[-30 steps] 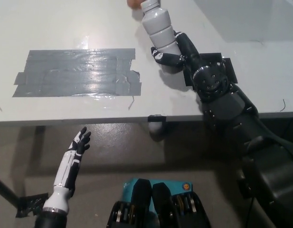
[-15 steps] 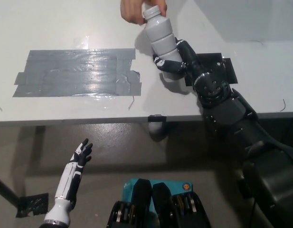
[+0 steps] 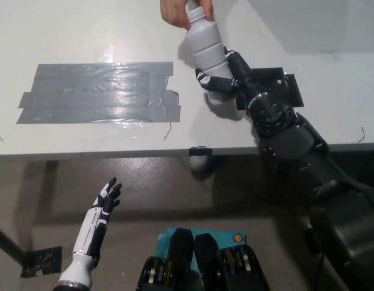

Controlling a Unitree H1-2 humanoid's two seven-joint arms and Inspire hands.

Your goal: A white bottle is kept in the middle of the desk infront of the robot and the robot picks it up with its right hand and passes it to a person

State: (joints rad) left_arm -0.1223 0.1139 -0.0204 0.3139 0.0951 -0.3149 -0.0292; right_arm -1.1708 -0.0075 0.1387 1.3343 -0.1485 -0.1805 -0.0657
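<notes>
Head view shows we're right at the handover bit: the black right hand point(image 3: 226, 76) is wrapped around the lower half of the white bottle point(image 3: 206, 48), holding it up and tilted toward the far side of the tabletop point(image 3: 83, 36), and a person's hand point(image 3: 177, 13) at the far edge of the picture has its fingers on the bottle's neck and cap. So both are gripping it at once, robot low, person high. My guess is the next thing needed is for the robot to loosen its fingers and let go, but only once the person clearly has the weight, otherwise it could slip down onto the tabletop underneath. After that the arm would want to pull back toward the near right, and there's decent room for that: bare surface around it, just a dark patch point(image 3: 277, 85) on the tabletop under the wrist area. The big grey tape patch point(image 3: 99, 94) sits well off to the left, out of the way. The near edge of the tabletop runs just below the forearm, so nothing to snag there as far as I can see. White left hand point(image 3: 105, 200) is just held out low on the near left, below the tabletop, fingers spread, holding nothing.
</notes>
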